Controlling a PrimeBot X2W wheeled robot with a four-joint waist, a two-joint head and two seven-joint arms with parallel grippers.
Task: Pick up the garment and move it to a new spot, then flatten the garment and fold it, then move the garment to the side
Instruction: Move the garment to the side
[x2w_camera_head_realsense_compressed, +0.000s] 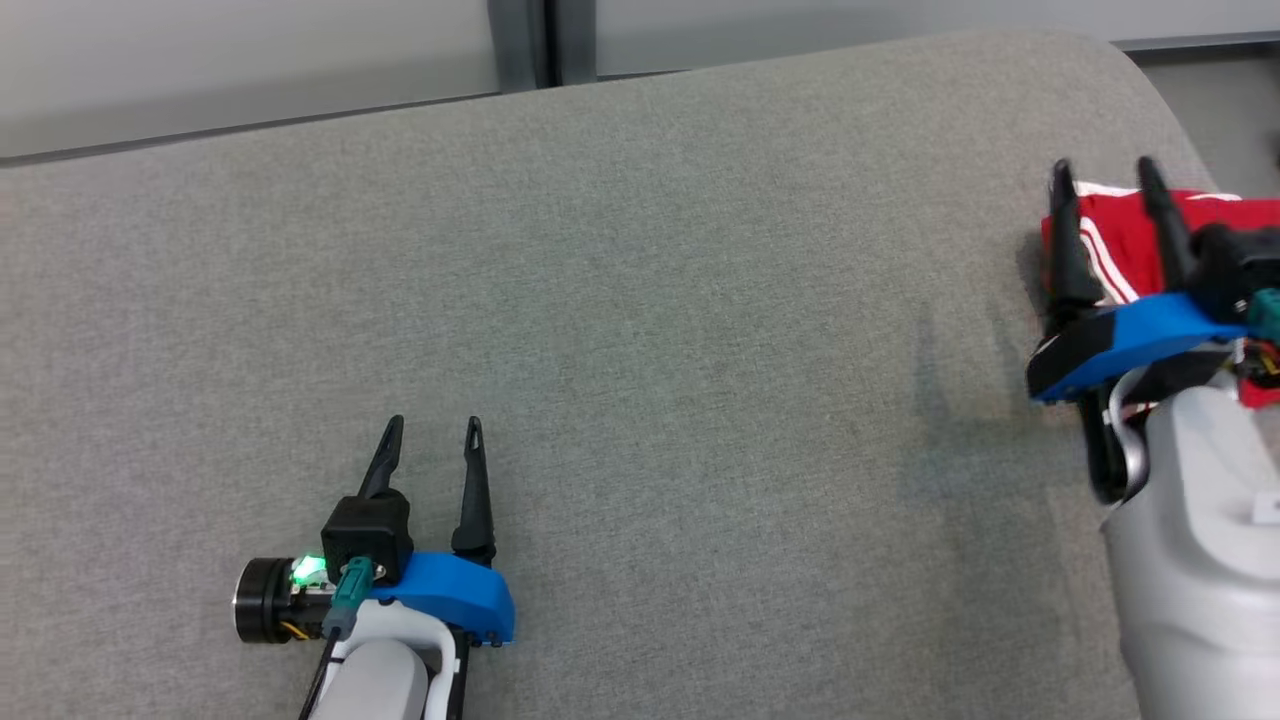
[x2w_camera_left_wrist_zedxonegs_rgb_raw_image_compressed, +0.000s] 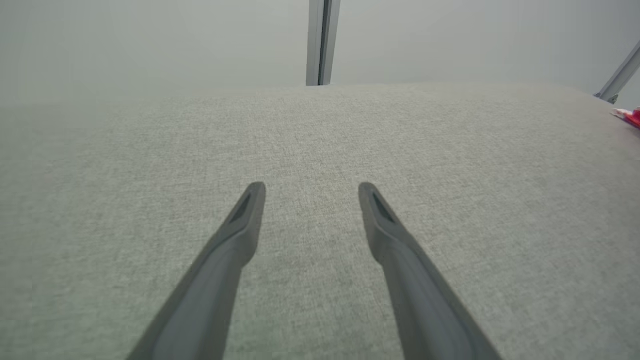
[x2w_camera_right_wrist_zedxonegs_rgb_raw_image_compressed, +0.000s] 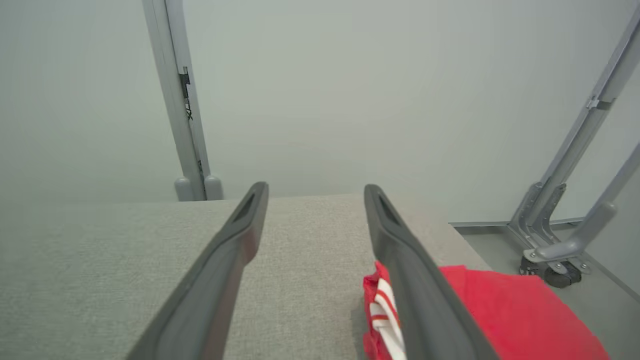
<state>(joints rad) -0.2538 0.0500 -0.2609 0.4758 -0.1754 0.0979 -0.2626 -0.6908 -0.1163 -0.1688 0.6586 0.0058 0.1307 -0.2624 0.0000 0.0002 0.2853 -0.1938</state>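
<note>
The garment (x2w_camera_head_realsense_compressed: 1130, 230) lies at the worktop's (x2w_camera_head_realsense_compressed: 640, 300) right edge, under the parted right tool (x2w_camera_head_realsense_compressed: 1102, 170); the left tool (x2w_camera_head_realsense_compressed: 435, 422) is parted too; setting-aside is judged in hand; a clean lift-away is called for next.

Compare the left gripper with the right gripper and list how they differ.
1. The left gripper sits low on the robot's left, over the bare grey fabric surface; the right gripper is far to the right, at the red garment.
2. In the wrist views, bare fabric lies between the left gripper's fingers, while one finger of the right gripper crosses the garment's striped edge.
Shared: both are open and hold nothing.
</note>
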